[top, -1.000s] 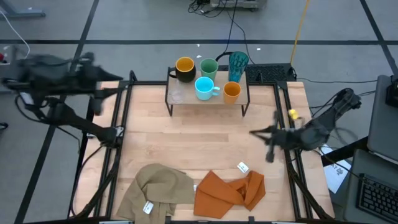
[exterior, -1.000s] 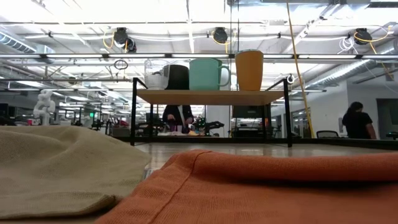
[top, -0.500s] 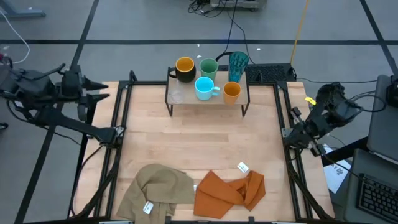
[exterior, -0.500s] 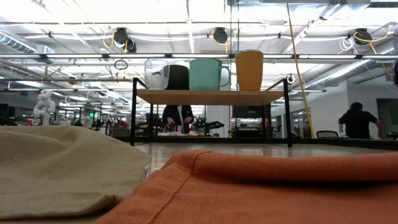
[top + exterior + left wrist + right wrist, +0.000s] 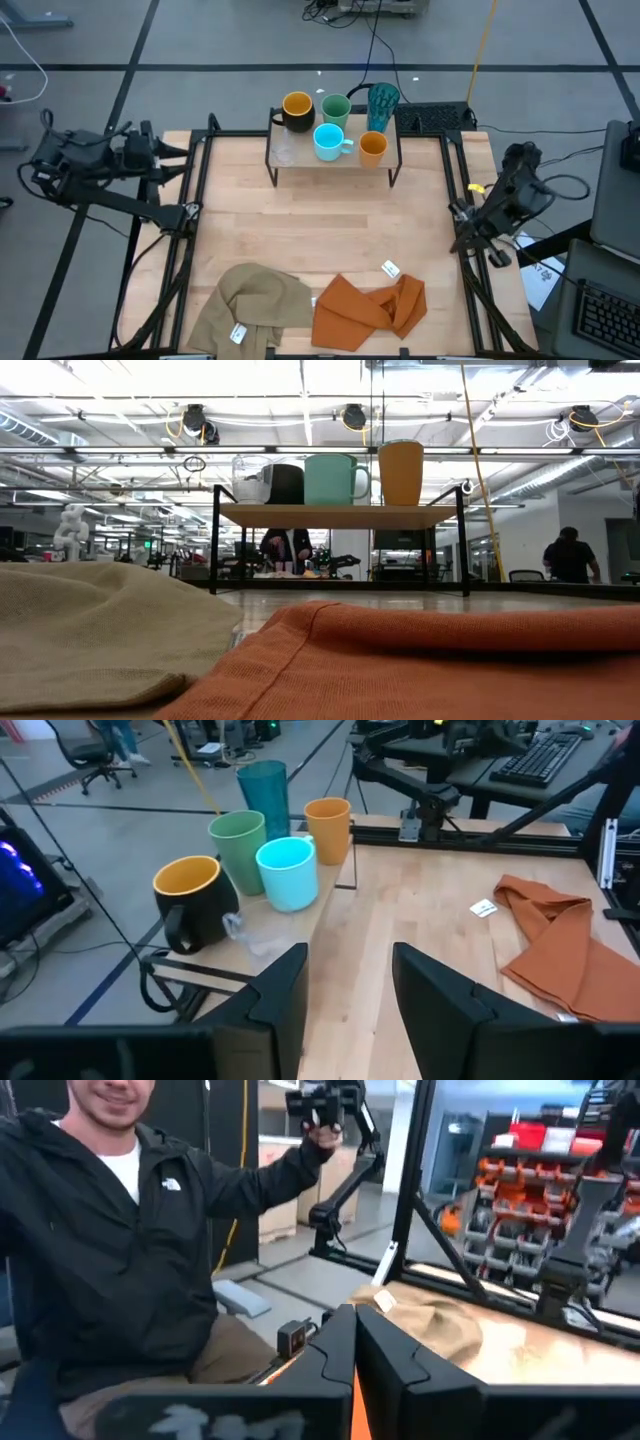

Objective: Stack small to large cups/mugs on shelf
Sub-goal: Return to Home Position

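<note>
**High view.** Shelf [image 5: 345,161] stands at far edge of desk [image 5: 330,225] w/ all six vessels on it. Back row, left to right: black mug [image 5: 296,110], green cup [image 5: 336,108], teal tumbler [image 5: 383,100]. Front row: clear cup [image 5: 285,149], light blue mug [image 5: 328,141], orange cup [image 5: 372,147]. Tan cloth [image 5: 255,300] & orange cloth [image 5: 370,305] lie at near edge, touching, well apart from shelf. L arm [image 5: 95,160] is folded outside desk's left rail, R arm [image 5: 505,195] at right rail.

**Low view.** Shelf is edge-on on black legs. Clear cup, black mug, light blue mug & orange cup show in a line; the other two are hidden. Both cloths fill the fgd. In the bkgd, a person [image 5: 570,555] at right, another under the shelf.

**L wrist view.** L claw [image 5: 350,960] is spread, nothing btwn its fingers, off the desk's side & facing the shelf.

**R wrist view.** R claw [image 5: 354,1318] is pressed together, holding nothing, well apart from shelf. Beyond it are a seated person [image 5: 120,1250] in dark jacket & the tan cloth on desk.
</note>
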Controlling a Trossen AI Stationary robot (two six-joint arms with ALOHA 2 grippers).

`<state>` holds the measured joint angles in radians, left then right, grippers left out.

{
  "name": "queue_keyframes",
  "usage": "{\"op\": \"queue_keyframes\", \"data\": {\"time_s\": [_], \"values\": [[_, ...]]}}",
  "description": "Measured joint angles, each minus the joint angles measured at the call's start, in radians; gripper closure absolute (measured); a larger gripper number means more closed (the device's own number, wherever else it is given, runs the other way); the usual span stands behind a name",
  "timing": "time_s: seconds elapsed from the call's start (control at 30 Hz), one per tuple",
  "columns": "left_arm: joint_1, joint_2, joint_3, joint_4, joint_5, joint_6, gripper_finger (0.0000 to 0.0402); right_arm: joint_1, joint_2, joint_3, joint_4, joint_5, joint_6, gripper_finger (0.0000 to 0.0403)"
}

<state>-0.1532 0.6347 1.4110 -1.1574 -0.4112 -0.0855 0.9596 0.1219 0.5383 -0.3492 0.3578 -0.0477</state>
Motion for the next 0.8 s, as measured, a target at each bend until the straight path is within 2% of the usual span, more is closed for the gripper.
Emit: {"op": "queue_keyframes", "data": {"time_s": [0.17, 0.37, 0.57, 0.8], "values": [[0.0, -0.003, -0.025, 0.049, 0.002, 0.008, 0.0257, 0.0, -0.114, -0.198, 0.209, -0.001, -0.047, 0.0403], [0.0, 0.011, -0.028, 0.097, 0.005, 0.022, 0.0256, -0.029, -0.11, -0.325, 0.35, 0.009, -0.087, 0.0403], [0.0, 0.044, -0.028, 0.12, 0.014, 0.047, 0.0256, -0.152, -0.12, -0.411, 0.409, 0.006, -0.123, 0.0403], [0.0, 0.055, -0.028, 0.119, 0.019, 0.039, 0.0256, -0.346, -0.12, -0.414, 0.388, -0.017, -0.099, 0.0403]]}}
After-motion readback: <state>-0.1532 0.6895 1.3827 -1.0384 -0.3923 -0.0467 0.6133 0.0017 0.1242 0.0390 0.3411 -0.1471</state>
